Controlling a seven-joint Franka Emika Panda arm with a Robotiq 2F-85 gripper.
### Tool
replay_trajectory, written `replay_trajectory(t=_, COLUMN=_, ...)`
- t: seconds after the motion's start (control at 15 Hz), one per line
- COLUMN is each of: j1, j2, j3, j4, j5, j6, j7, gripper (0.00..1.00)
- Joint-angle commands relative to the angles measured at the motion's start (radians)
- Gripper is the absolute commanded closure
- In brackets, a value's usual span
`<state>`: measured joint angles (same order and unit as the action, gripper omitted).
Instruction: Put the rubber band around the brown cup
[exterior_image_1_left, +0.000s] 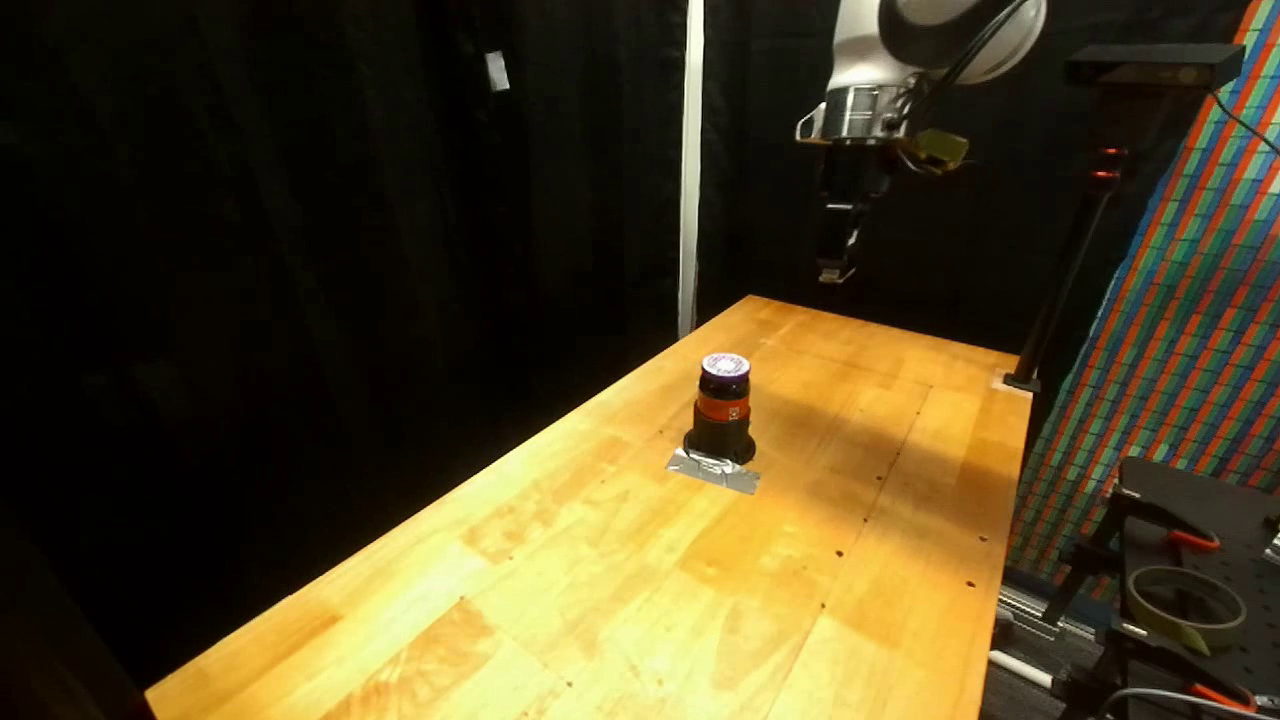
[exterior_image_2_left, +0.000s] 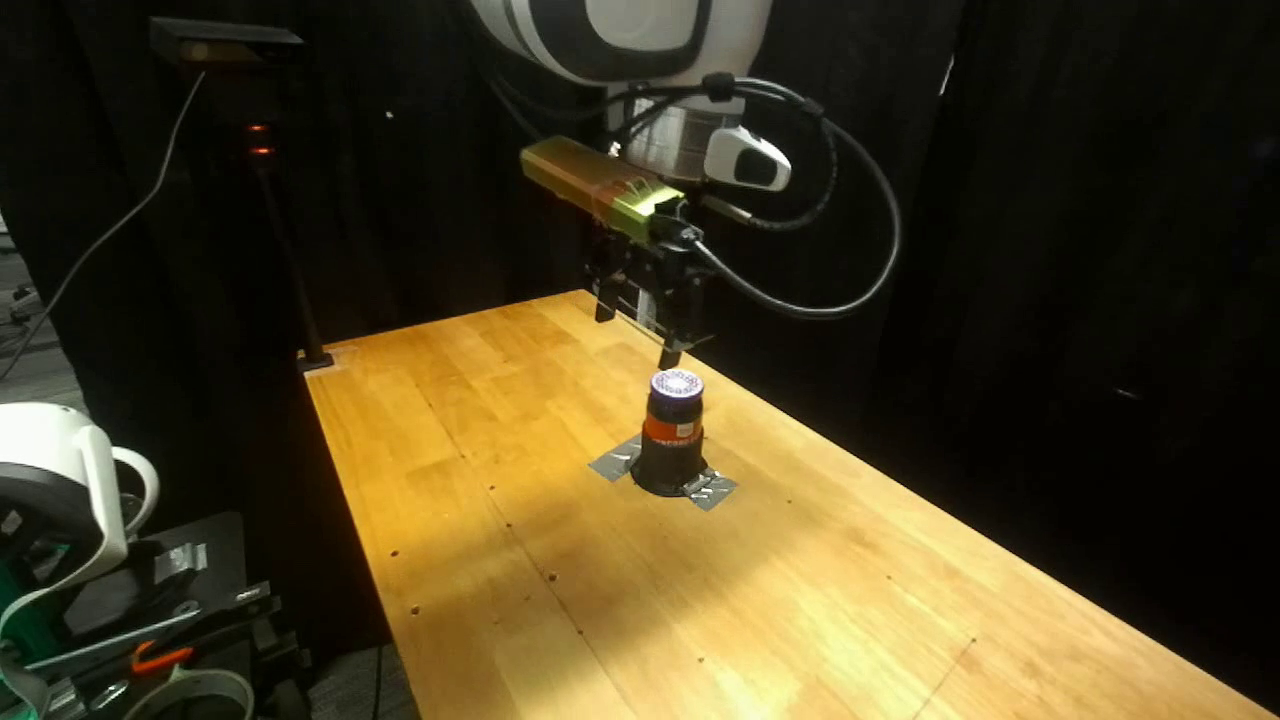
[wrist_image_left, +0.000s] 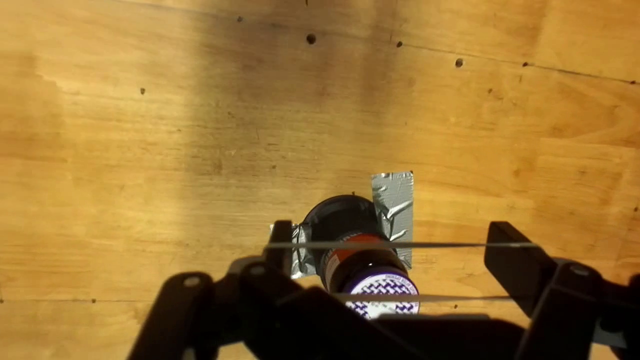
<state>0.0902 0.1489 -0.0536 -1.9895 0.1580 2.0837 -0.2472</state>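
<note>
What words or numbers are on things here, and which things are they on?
"CONCORD", maybe, on the orange label of the brown cup: too blurred to be sure.
Lettering along the edge of its patterned lid: too small to read.
I can't make out any numbers.

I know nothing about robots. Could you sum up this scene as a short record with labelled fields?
Table: wooden
Brown cup: upright, orange-red around its middle, patterned lid, black base at its foot
Silver tape: strips on the table, touching the base
Gripper: open, hanging above the table
Rubber band: stretched across the open jaws
Status: band not yet around the cup
</note>
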Motion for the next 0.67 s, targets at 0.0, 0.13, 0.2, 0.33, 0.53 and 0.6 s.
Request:
replay_trajectory(t=0.0, j1=-0.026, j2=0.222, j3=0.047, j4=0.252, j5=-0.045, j6=-0.063, j7=0.046, gripper=0.0)
replay_trajectory(t=0.13, j1=-0.025, j2=0.323, j3=0.066, j4=0.358, j5=-0.054, j6=-0.074, j7=0.061, gripper=0.0)
replay_trajectory(t=0.2, j1=-0.025, j2=0.366, j3=0.074, j4=0.412, j5=-0.055, j6=-0.081, j7=0.068, gripper=0.0)
replay_trajectory(t=0.33, j1=-0.02, j2=0.446, j3=0.089, j4=0.516, j5=-0.057, j6=-0.1, j7=0.085, gripper=0.0)
replay_trajectory(t=0.53, j1=0.004, j2=0.558, j3=0.103, j4=0.673, j5=-0.083, j6=-0.164, j7=0.125, gripper=0.0)
replay_trajectory(t=0.6, j1=0.014, j2=0.591, j3=0.104, j4=0.724, j5=-0.096, j6=-0.199, j7=0.142, gripper=0.0)
